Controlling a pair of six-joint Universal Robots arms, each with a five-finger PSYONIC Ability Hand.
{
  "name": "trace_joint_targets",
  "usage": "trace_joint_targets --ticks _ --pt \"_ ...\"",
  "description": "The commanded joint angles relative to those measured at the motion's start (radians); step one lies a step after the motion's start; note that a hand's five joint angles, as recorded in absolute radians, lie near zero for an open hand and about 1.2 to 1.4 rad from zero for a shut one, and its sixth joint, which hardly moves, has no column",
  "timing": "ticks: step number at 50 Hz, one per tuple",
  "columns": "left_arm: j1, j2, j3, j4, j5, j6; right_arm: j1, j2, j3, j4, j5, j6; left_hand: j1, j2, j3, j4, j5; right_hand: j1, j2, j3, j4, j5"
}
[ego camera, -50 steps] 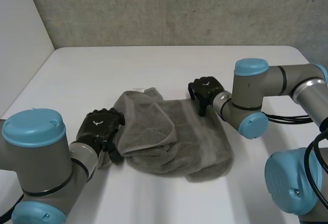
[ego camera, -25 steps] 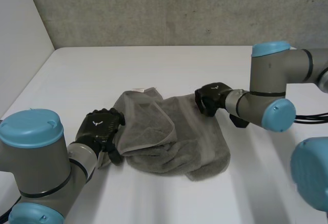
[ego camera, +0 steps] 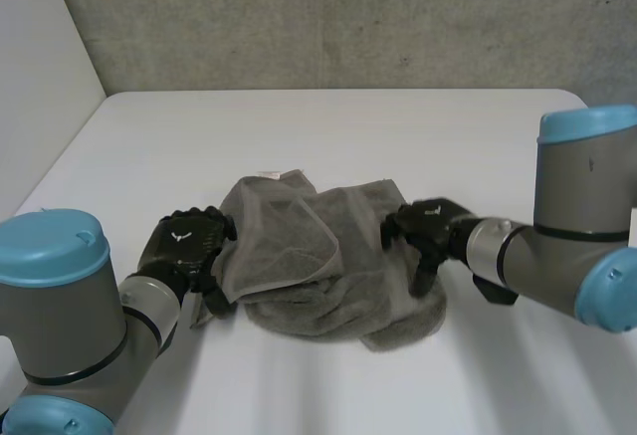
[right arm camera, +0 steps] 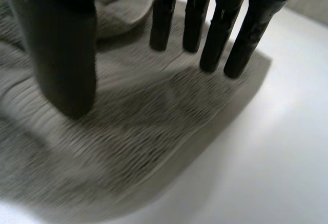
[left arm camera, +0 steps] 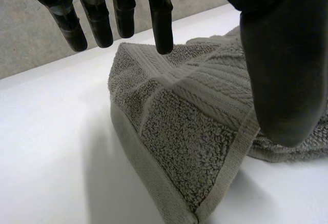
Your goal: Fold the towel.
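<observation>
I judge the fold not yet begun, the rumpled grey terry towel (ego camera: 328, 266) bunched mid-table (ego camera: 328, 126), my left hand (ego camera: 184, 251) straight-fingered over its left corner and right hand (ego camera: 428, 231) spread above its right edge, so next both must pinch cloth; its small white tag (ego camera: 267, 173) shows no writing I can read.

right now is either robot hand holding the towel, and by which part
Nothing is held. The left robot hand hangs open over a corner of the crumpled grey terry towel; the right robot hand hangs open over its right edge.
</observation>
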Motion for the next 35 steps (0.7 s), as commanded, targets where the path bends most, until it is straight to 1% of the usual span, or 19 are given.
trace_joint_targets --ticks 1,2,6,8,9,10,11,12,13,22,30,32,34,35 --pt "0.010 0.013 -0.009 -0.003 0.006 -0.001 -0.030 0.000 0.093 -0.003 -0.038 -0.011 -0.065 -0.069 -0.070 -0.072 -0.056 0.362 0.355 0.363 0.362 0.352" --pt "0.010 0.013 -0.009 -0.003 0.006 -0.001 -0.042 -0.005 0.108 -0.004 -0.047 -0.011 -0.065 -0.069 -0.070 -0.072 -0.056 0.446 0.440 0.447 0.446 0.436" --pt "0.015 0.024 -0.020 -0.003 0.008 -0.001 -0.062 -0.031 0.139 -0.004 -0.063 -0.020 -0.065 -0.069 -0.070 -0.072 -0.056 0.515 0.508 0.515 0.515 0.505" --pt "0.015 0.024 -0.023 -0.002 0.008 -0.001 -0.082 -0.072 0.177 -0.016 -0.067 -0.037 -0.065 -0.069 -0.070 -0.072 -0.056 0.675 0.669 0.676 0.675 0.665" --pt "0.013 0.024 -0.026 -0.002 0.008 -0.001 -0.082 -0.072 0.178 -0.016 -0.067 -0.037 -0.065 -0.069 -0.070 -0.072 -0.056 0.676 0.670 0.677 0.676 0.666" --pt "0.013 0.024 -0.026 -0.002 0.008 -0.001 -0.090 -0.090 0.199 -0.029 -0.067 -0.043 -0.065 -0.069 -0.070 -0.072 -0.056 0.758 0.751 0.758 0.757 0.748" --pt "0.013 0.024 -0.029 0.000 0.008 -0.001 -0.090 -0.091 0.199 -0.029 -0.067 -0.043 -0.065 -0.069 -0.070 -0.072 -0.056 0.758 0.752 0.759 0.758 0.748" --pt "0.008 0.024 -0.032 0.002 0.014 -0.001 -0.096 -0.106 0.219 -0.041 -0.067 -0.046 -0.065 -0.069 -0.070 -0.072 -0.056 0.843 0.836 0.843 0.842 0.833" --pt "0.008 0.024 -0.032 0.002 0.014 -0.001 -0.097 -0.120 0.239 -0.052 -0.067 -0.046 -0.065 -0.069 -0.070 -0.072 -0.056 0.869 0.862 0.869 0.868 0.859" --pt "0.001 0.021 -0.046 0.006 0.078 -0.010 -0.096 -0.163 0.342 -0.098 -0.069 -0.046 -0.065 -0.069 -0.070 -0.072 -0.056 0.861 0.855 0.862 0.861 0.851" --pt "0.004 0.019 -0.044 0.008 0.080 -0.030 -0.097 -0.207 0.460 -0.132 -0.092 -0.063 -0.065 -0.069 -0.070 -0.072 -0.056 0.869 0.862 0.869 0.869 0.859" --pt "0.004 0.016 -0.044 0.008 0.080 -0.035 -0.100 -0.239 0.504 -0.130 -0.119 -0.101 -0.065 -0.069 -0.070 -0.072 -0.056 0.869 0.862 0.869 0.869 0.859" --pt "0.004 0.013 -0.044 0.008 0.080 -0.038 -0.100 -0.251 0.518 -0.128 -0.119 -0.121 -0.065 -0.069 -0.070 -0.072 -0.056 0.869 0.862 0.869 0.869 0.859" --pt "0.004 0.013 -0.044 0.008 0.080 -0.038 -0.102 -0.265 0.529 -0.136 -0.122 -0.129 -0.065 -0.069 -0.070 -0.072 -0.056 0.809 0.802 0.809 0.809 0.799"
